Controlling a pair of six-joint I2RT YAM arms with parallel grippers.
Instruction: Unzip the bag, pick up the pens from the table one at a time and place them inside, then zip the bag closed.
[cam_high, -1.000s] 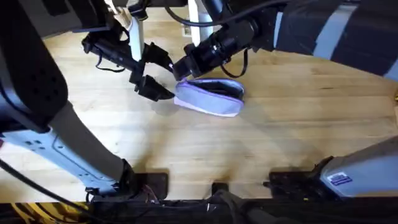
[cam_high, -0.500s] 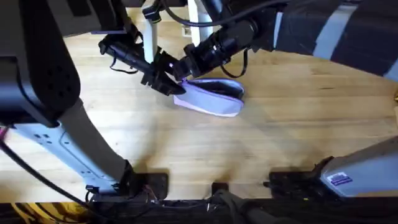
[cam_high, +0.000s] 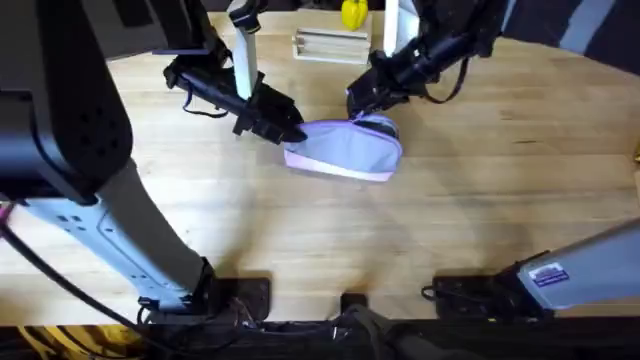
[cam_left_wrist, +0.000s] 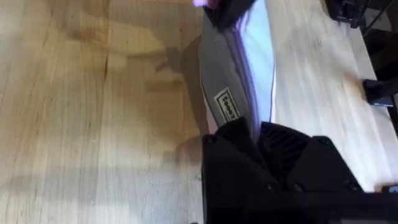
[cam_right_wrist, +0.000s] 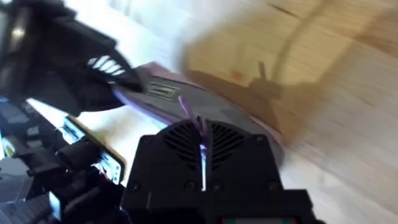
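The lavender bag (cam_high: 345, 152) lies on the table (cam_high: 480, 190), a little behind the middle, and its zipper is still open at the right end. My left gripper (cam_high: 292, 135) is shut on the bag's left end; in the left wrist view the fabric (cam_left_wrist: 239, 68) runs away from the pinched fingers (cam_left_wrist: 254, 130). A little past the bag's middle my right gripper (cam_high: 362, 108) is shut on the zipper pull (cam_right_wrist: 189, 109), a thin lavender tab between its fingers (cam_right_wrist: 202, 134). The pens are out of view.
A pale wooden rack (cam_high: 330, 45) and a yellow object (cam_high: 352, 12) stand at the back edge. A white post (cam_high: 243, 50) rises behind the left arm. Bare tabletop spreads in front of and right of the bag.
The right gripper travelled from the bag's left end to a little past its middle, and the dark open slit has shrunk. The left gripper came in and clamped the bag's left end.
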